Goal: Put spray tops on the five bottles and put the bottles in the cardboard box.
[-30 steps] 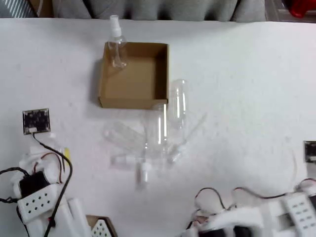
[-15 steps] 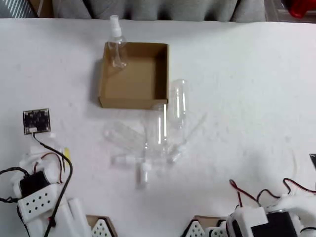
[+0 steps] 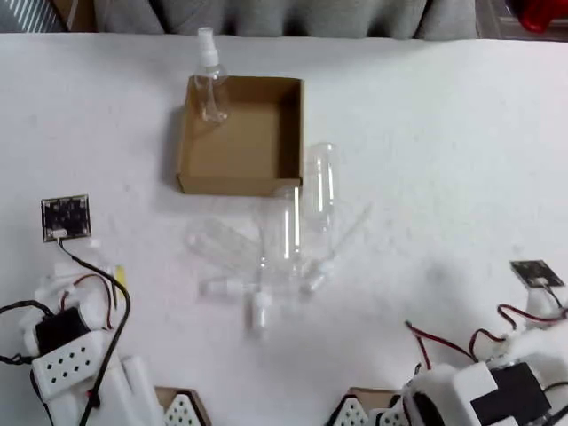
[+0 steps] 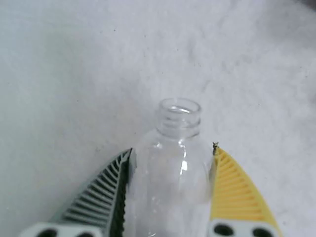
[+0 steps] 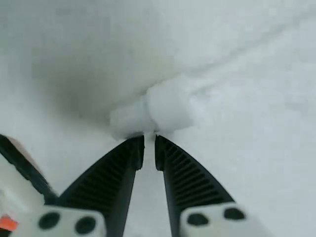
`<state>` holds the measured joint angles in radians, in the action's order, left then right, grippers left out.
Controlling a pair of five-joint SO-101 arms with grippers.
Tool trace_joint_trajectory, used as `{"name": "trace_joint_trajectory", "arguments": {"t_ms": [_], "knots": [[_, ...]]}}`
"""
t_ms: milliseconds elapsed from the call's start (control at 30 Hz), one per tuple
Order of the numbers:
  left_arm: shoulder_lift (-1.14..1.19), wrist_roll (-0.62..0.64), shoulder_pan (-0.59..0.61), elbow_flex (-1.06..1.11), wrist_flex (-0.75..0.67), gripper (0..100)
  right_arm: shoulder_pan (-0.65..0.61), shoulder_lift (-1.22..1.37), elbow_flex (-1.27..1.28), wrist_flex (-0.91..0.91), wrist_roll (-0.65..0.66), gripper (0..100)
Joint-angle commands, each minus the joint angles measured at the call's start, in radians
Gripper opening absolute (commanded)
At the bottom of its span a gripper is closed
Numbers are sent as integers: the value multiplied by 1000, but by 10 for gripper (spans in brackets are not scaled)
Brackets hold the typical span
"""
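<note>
A cardboard box (image 3: 240, 164) lies open at the table's far middle. In its far left corner stands a clear bottle with a spray top (image 3: 210, 84). Three uncapped clear bottles (image 3: 286, 232) lie in a cluster just in front of the box, with loose white spray tops (image 3: 257, 312) at their near ends. My left gripper (image 4: 170, 154) is shut on another clear bottle (image 4: 179, 118), whose threaded neck is bare. My right gripper (image 5: 149, 140) is shut at the head of a white spray top (image 5: 165, 108), held close over the white table.
The left arm (image 3: 71, 364) sits at the near left corner, the right arm (image 3: 488, 399) at the near right, both trailing wires. A small black square board (image 3: 65, 217) lies at the left and another (image 3: 535, 272) rides on the right arm.
The right arm has moved at the near right, bringing the black board on it into fuller view. The left arm, the bottles and the box have not moved.
</note>
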<state>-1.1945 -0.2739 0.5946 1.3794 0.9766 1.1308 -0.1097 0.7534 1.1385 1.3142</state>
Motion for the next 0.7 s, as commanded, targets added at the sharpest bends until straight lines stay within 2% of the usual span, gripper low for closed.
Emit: {"name": "trace_joint_trajectory", "arguments": {"t_ms": [0,300,433,567,667], "knots": [[-22,-11,-8,-9,-29,21,-90,-12,-51,39,-80,15],[-22,-12,-7,2,-51,21,-314,-147,-52,36,-272,15],[-22,-12,-7,2,-51,21,-437,-166,-51,-51,-353,15],[-22,-12,-7,3,-51,21,-544,-150,-57,-177,-365,18],[-22,-12,-7,5,-51,21,-575,-171,-114,-179,-345,41]]}}
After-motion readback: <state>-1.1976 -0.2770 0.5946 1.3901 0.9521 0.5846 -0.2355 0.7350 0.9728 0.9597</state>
